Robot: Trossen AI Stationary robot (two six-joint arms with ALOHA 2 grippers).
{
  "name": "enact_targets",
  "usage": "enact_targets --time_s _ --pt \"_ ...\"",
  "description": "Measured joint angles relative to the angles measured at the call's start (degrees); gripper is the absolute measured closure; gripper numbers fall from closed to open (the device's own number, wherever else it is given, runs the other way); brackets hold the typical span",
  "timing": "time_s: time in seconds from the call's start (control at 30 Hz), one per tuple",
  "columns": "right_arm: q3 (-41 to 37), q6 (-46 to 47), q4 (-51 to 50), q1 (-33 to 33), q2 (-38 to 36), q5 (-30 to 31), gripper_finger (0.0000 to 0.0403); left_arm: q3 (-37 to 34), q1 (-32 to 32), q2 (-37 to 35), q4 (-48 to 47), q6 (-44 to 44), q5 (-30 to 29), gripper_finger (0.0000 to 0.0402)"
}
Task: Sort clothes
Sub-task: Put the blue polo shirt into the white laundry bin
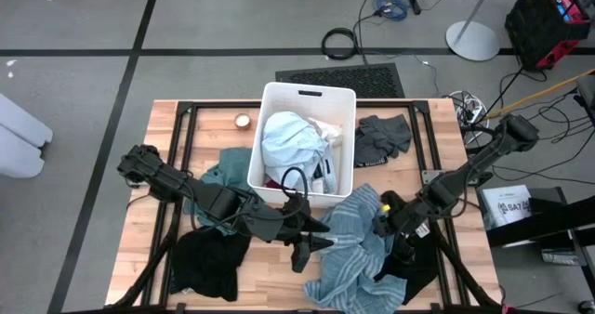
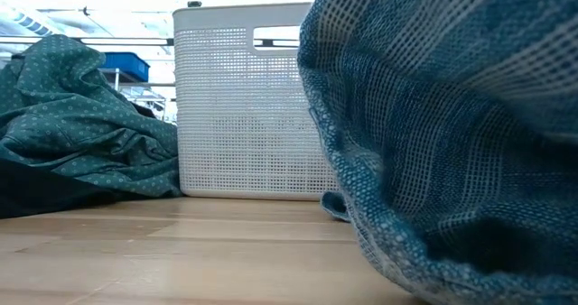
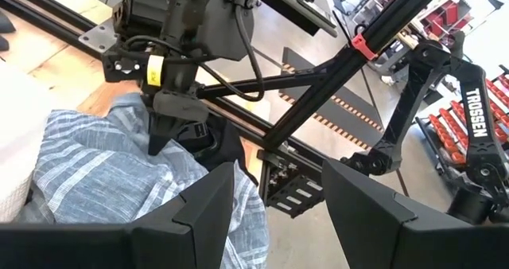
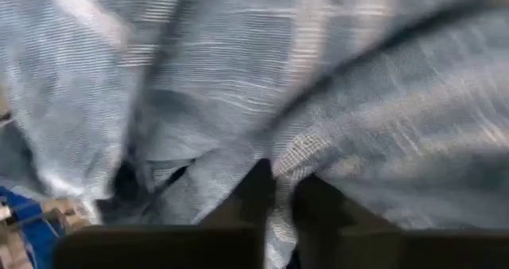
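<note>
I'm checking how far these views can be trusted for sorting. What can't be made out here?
- Low view: the blue-white striped cloth fills the right half and hides the right gripper.
- High view: garments beneath the light blue one in the white bin are covered.
- Right wrist view: the right gripper pinches striped fabric; motion blur smears everything else.
- High view: the left gripper covers the table beneath it.

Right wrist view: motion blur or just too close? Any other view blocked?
Right wrist view: the striped cloth fills it, smeared in streaks. Low view: the same cloth looms at the right, hiding part of the white bin. High view: sharp, evenly lit.
</note>
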Motion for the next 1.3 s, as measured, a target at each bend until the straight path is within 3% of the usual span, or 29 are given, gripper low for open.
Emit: enact_targets --time_s 0.17,0.3,0.53,0.63,0.73,0.9,1.3 --pt "-0.02 -3.99 4.79 -0.61 -1.85 0.46 0.04 0.0 0.11 0.0 0.0 0.0 0.04 0.0201" --pt "0.0 -10.24 18.77 -0.57 -6.64 1.69 0.0401 0.0 0.08 0.0 0.05 -0.31 0.05 0.0201" --pt "0.02 -34.74 51.79 -0.33 -14.3 13.95 0.0402 0.0 0.15 0.0 1.82 -0.35 0.22 0.0201" --pt "0.08 -44.03 60.84 -0.37 -16.16 16.1 0.0402 0.0 0.3 0.0 3.39 -0.37 0.11 0.0201" --pt "0.11 -47.24 62.37 -0.37 -17.18 16.32 0.0402 0.0 0.86 0.0 7.11 -1.06 -0.29 0.0201" --pt "0.1 -45.0 58.74 -0.37 -15.78 17.63 0.0403 0.0 2.52 0.0 11.19 -6.38 -5.66 0.0201" --pt "0.09 -40.14 56.78 -0.63 -8.5 18.55 0.0403 -0.02 5.68 0.2 4.58 -14.04 -6.01 0.0201"
